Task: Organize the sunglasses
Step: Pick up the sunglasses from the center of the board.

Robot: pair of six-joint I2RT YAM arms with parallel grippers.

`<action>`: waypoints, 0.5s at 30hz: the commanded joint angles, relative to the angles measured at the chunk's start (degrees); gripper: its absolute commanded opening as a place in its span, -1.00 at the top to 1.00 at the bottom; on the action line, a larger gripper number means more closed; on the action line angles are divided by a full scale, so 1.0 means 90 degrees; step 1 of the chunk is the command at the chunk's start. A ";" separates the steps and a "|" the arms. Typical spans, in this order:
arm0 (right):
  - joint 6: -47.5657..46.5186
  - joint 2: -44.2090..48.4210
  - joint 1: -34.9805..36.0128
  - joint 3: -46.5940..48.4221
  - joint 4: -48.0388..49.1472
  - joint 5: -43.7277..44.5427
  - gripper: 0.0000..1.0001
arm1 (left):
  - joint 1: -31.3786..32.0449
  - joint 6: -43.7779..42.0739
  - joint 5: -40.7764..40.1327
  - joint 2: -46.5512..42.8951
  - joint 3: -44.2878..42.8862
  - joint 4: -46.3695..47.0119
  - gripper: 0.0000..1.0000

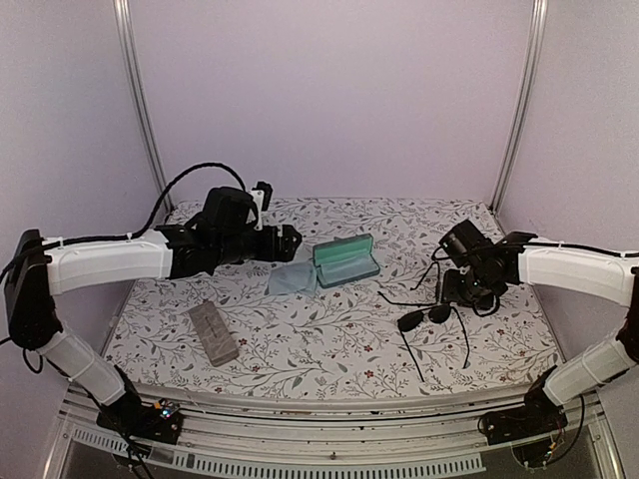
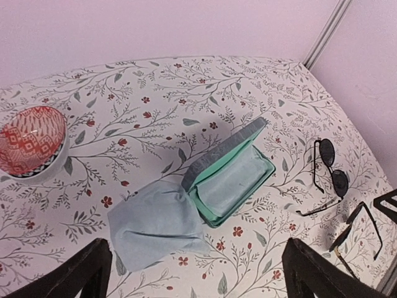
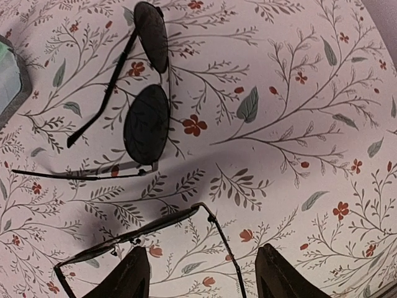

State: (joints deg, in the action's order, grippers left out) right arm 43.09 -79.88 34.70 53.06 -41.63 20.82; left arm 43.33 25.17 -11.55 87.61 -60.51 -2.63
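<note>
Floral-print table [image 1: 300,339], lilac walls. Our right gripper [image 3: 201,276] hangs partly open and empty over the wire pair [image 3: 167,217]; the aviator pair [image 3: 146,118] lies just beyond. We'd pinch the bridge, not an arm. Left gripper [image 2: 197,273] spread, empty. Right wall close; free room lies toward the open case [image 2: 232,186].

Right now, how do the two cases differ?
The teal case lies open with its lid raised; the grey case is shut. The teal case sits mid-table, and the grey case sits nearer the front left. A cloth lies against the teal case, while nothing touches the grey case. Both are oblong and lie flat.
</note>
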 commanded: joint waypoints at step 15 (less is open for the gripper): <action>0.0540 -0.0386 -0.0037 -0.1183 0.0620 -0.0741 0.73 | -0.0044 -0.0643 0.0855 -0.0712 0.0500 0.0459 -0.84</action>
State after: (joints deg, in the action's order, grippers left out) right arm 48.80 -82.30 34.70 42.98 -39.16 15.07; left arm 43.07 20.29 -8.03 81.28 -55.59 -0.27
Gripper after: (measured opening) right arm 0.189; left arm 0.929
